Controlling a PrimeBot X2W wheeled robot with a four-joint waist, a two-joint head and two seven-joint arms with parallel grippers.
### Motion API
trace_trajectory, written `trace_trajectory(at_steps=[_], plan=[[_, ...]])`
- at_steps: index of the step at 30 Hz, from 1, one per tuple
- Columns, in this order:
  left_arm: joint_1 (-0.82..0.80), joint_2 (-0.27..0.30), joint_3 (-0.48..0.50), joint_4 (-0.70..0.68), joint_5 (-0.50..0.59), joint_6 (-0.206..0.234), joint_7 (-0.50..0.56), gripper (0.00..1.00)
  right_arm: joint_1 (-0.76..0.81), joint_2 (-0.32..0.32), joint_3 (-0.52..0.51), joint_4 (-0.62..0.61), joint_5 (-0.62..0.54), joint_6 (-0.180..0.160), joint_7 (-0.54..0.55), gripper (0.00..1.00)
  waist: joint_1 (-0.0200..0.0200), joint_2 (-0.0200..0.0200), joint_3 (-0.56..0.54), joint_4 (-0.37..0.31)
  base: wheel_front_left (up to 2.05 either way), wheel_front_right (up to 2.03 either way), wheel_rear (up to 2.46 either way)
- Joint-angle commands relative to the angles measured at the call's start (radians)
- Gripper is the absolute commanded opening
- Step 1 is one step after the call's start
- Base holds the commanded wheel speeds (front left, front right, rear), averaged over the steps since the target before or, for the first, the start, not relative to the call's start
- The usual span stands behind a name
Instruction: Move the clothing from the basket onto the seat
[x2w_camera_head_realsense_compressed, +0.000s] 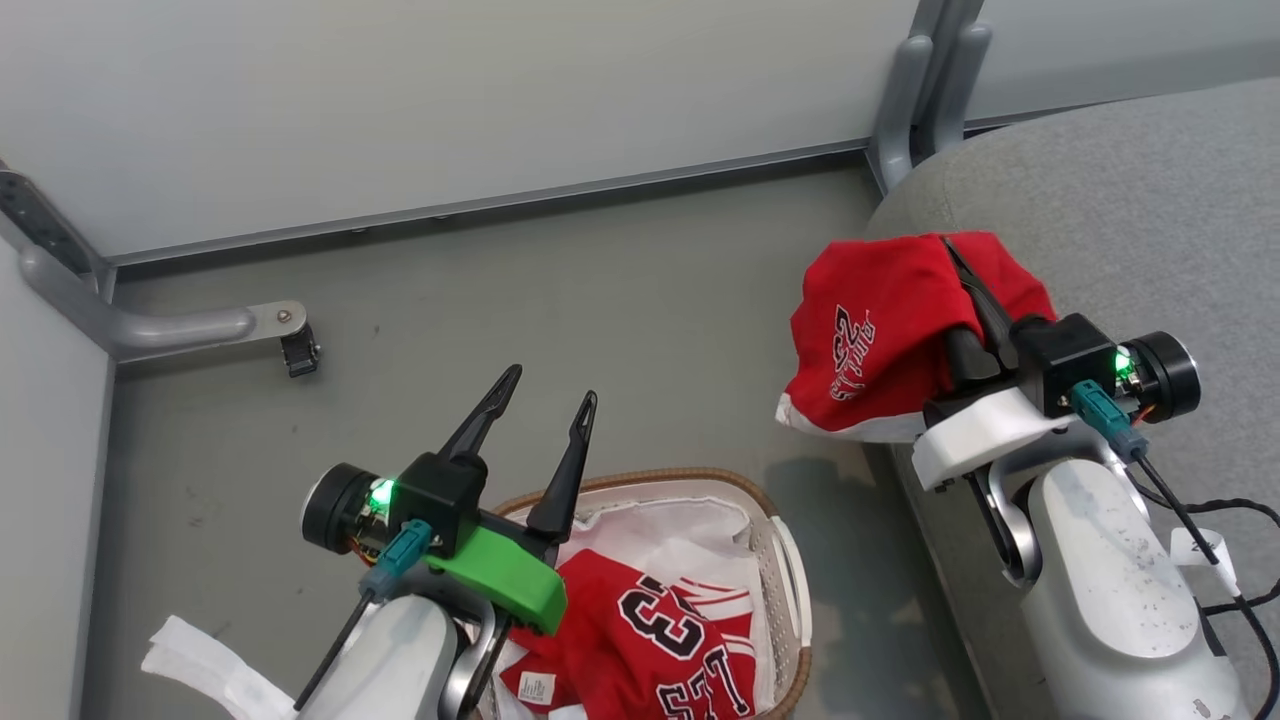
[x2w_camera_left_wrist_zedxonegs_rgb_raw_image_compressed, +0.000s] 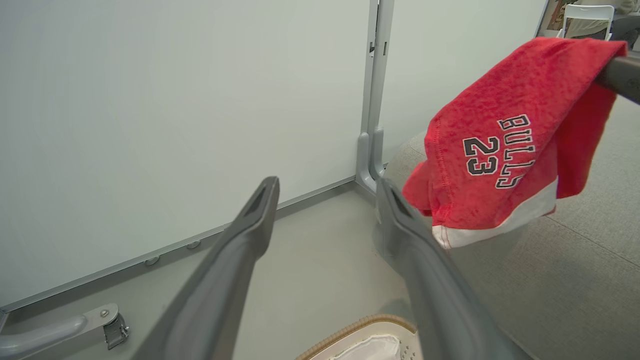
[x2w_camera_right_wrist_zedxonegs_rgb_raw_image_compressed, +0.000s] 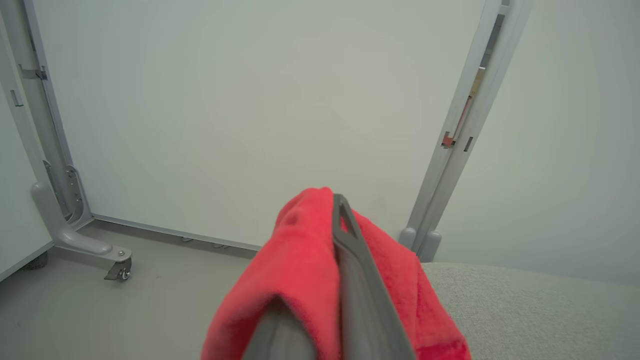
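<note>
Over the edge of the seat (x2w_camera_head_realsense_compressed: 1130, 200): right gripper (x2w_camera_head_realsense_compressed: 955, 258) pinched shut on a red jersey (x2w_camera_head_realsense_compressed: 880, 340), which seems to hang clear of the fabric.
Bare seat surface: at 2 o'clock from that gripper.
Basket (x2w_camera_head_realsense_compressed: 790, 560): second jersey (x2w_camera_head_realsense_compressed: 650, 630) inside, at 5 o'clock from the left gripper (x2w_camera_head_realsense_compressed: 552, 384), which is spread wide, empty and nearer.

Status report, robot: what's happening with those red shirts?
Right gripper shut on red jersey at seat edge. Left gripper open over basket; another jersey inside. Nothing blocking.
</note>
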Motion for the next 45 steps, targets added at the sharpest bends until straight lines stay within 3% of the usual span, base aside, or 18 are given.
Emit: trace_trajectory(at_steps=[1, 15, 23, 33, 41, 45], plan=[[0.014, -0.005, 0.006, -0.008, 0.024, -0.007, 0.000, 1.00, 0.016, -0.004, -0.007, -0.012, -0.008, -0.001, -0.002, 0.00, 0.0000, -0.0001, 0.024, -0.033, 0.00, 0.00, 0.00], [-0.056, 0.003, 0.005, -0.024, 0.117, -0.026, 0.000, 1.00, 0.030, -0.003, -0.070, -0.094, 0.013, -0.001, -0.002, 0.00, 0.0000, -0.0001, 0.180, -0.300, 0.00, 0.00, 0.00], [-0.083, 0.014, -0.026, -0.011, 0.128, -0.031, 0.000, 1.00, 0.050, -0.003, -0.128, -0.091, 0.057, -0.001, -0.002, 0.00, 0.0000, -0.0001, 0.220, -0.372, 0.00, 0.00, 0.00], [-0.137, 0.022, -0.066, -0.032, 0.136, -0.033, 0.000, 1.00, -0.068, -0.003, -0.199, -0.082, 0.028, -0.001, -0.002, 0.00, 0.0000, -0.0001, 0.307, -0.328, 0.00, 0.00, 0.00], [-0.211, 0.024, -0.132, -0.071, 0.139, -0.033, 0.000, 1.00, -0.374, -0.008, -0.394, -0.034, -0.145, -0.001, -0.002, 0.00, 0.0000, -0.0001, 0.416, -0.215, 0.00, 0.00, 0.00], [-0.250, 0.011, -0.157, -0.087, 0.144, -0.033, 0.000, 1.00, -0.513, -0.083, -0.473, 0.007, -0.251, -0.001, -0.002, 0.00, 0.0000, -0.0001, 0.467, -0.140, 0.00, 0.00, 0.00]])
